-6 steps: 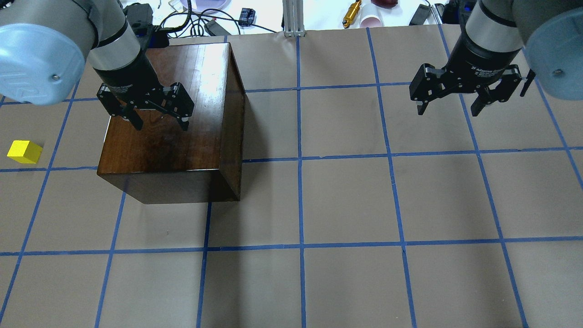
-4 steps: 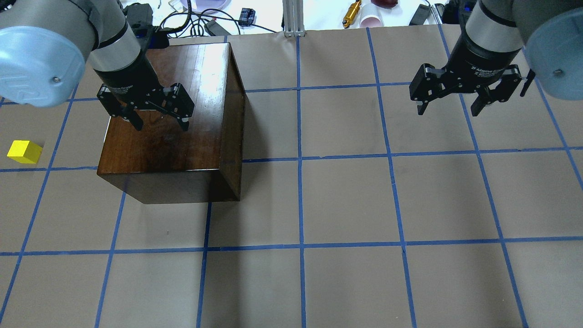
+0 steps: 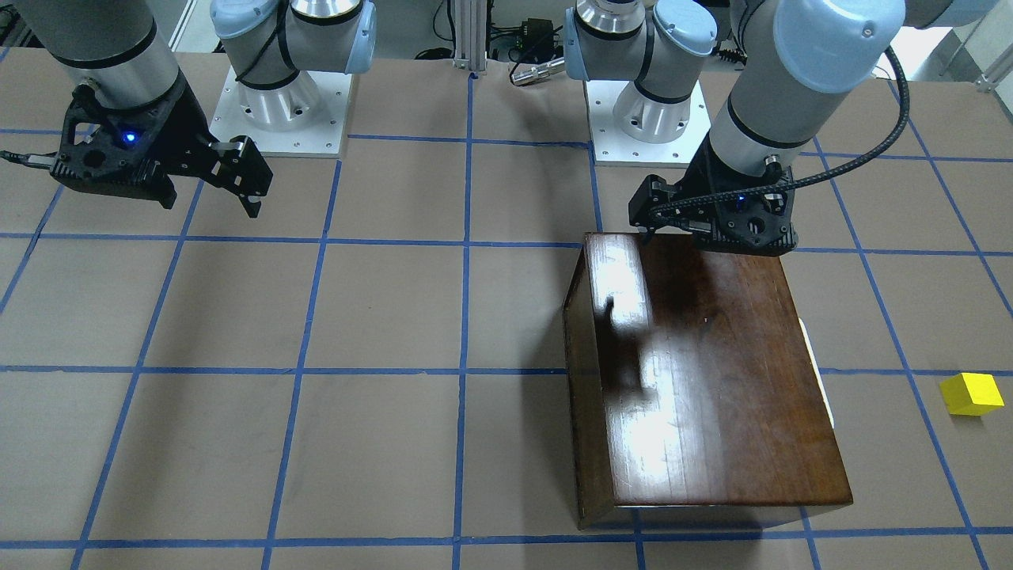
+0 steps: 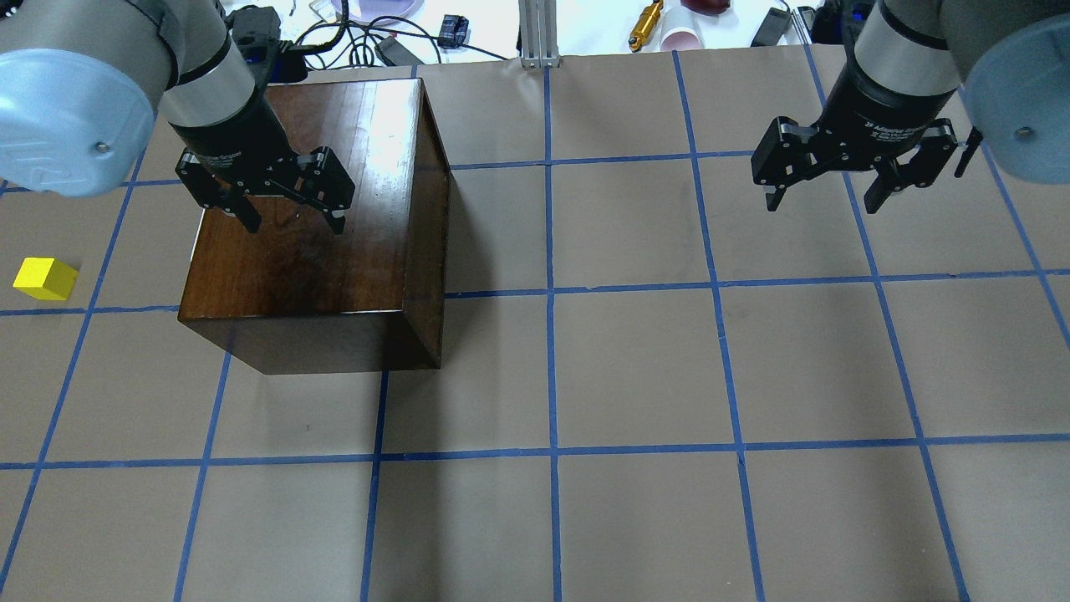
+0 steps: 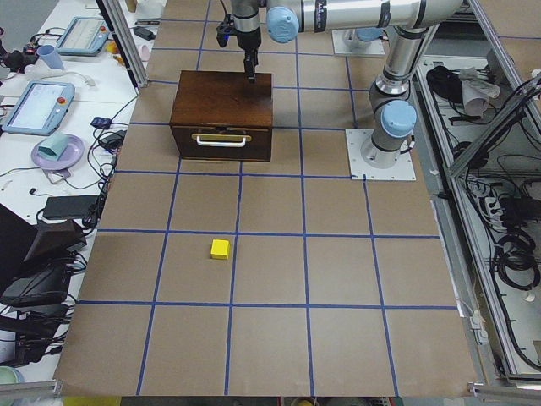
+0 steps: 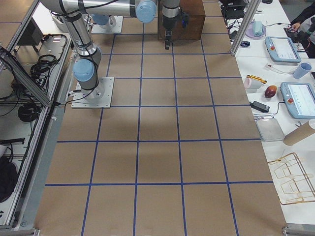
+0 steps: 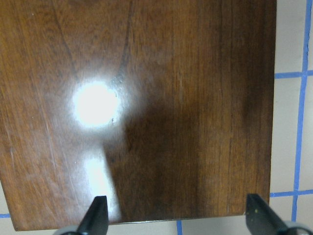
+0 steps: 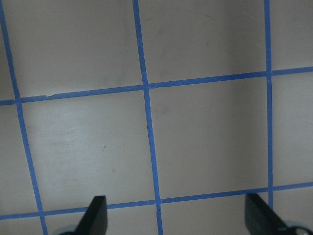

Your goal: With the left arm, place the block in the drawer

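The drawer [image 5: 221, 139] sat shut in the dark wooden box [image 4: 318, 226], its pull facing the left edge of the table [image 4: 635, 368] and its contents hidden. The yellow block [image 4: 44, 278] lay toward that edge, apart from the box. The left end effector [image 4: 292, 221] hung spread above the box top, and the right end effector [image 4: 823, 202], lettered "Adaptive", hung spread and empty.

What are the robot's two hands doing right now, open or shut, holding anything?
Left gripper: open, holding nothing, over the wooden box.
Right gripper: open, holding nothing, over the table.
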Controlling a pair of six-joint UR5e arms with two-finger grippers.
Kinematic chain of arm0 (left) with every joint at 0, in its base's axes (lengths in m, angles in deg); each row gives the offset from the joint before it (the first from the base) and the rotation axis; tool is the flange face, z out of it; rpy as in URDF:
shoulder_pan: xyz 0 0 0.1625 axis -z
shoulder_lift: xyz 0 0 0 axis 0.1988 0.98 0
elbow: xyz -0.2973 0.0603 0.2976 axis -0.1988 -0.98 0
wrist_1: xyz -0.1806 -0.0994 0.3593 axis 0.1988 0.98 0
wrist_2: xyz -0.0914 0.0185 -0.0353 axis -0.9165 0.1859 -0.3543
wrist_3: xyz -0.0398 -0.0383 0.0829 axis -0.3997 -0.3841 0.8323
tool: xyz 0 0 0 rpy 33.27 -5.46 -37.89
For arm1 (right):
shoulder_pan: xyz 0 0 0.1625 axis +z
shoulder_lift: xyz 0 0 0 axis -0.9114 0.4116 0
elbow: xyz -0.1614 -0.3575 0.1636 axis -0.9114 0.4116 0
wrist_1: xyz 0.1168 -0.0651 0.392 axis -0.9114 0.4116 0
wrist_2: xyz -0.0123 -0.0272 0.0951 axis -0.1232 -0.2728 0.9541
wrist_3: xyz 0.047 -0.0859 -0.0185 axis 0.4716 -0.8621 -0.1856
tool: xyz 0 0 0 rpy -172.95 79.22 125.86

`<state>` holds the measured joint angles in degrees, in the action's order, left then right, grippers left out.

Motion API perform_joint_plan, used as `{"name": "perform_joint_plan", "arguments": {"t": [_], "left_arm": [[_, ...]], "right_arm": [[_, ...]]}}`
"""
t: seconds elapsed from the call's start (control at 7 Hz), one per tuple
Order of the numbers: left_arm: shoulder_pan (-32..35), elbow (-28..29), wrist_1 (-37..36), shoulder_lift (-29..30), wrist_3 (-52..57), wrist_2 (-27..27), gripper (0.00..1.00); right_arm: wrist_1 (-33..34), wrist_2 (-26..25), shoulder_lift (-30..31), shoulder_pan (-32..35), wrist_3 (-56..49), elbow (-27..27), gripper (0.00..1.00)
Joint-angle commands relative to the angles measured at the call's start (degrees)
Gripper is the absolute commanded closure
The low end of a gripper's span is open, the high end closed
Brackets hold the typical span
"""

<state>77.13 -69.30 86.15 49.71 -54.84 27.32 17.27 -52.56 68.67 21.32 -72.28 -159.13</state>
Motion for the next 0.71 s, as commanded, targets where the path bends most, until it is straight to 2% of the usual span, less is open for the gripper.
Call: {"name": "perform_joint_plan", "arguments": {"t": [0.0,0.57], "left_arm": [[-0.3,0.2,0.0,-0.1,0.8,0.0,0.00],[-0.4,0.5,0.0,-0.1,0.2,-0.7,0.00]], "right_arm": [[0.0,0.0,0.0,0.0,0.0,0.0,0.00],[0.0,0.0,0.0,0.0,0.0,0.0,0.00]]}}
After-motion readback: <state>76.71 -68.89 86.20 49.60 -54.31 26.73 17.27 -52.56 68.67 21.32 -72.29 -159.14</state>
